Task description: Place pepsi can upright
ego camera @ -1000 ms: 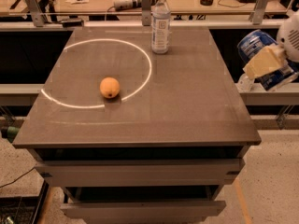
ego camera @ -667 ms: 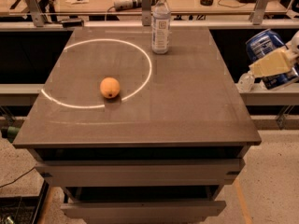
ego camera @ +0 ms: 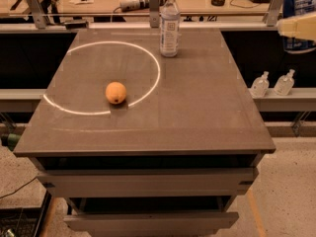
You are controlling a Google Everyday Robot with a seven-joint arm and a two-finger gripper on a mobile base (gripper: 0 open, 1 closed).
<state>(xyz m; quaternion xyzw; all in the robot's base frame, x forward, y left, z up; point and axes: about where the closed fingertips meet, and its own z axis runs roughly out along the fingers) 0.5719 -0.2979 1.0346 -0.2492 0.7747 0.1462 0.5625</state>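
Note:
The pepsi can (ego camera: 302,3) is blue with white markings and hangs in the air at the far right edge, off to the right of the table (ego camera: 197,117) and well above its top. My gripper (ego camera: 295,27) is shut on the can; one beige finger (ego camera: 289,26) crosses in front of it. The can's right part is cut off by the frame edge, and it looks roughly upright.
A tall clear water bottle (ego camera: 170,24) stands at the table's back middle. An orange (ego camera: 115,92) lies left of centre on a white ring (ego camera: 154,63) on the tabletop. Two small bottles (ego camera: 260,84) stand on a ledge right of the table. A cluttered bench runs behind.
My gripper has carried the can upward and slightly right, beside the table's right edge. The can has turned from tilted towards upright.

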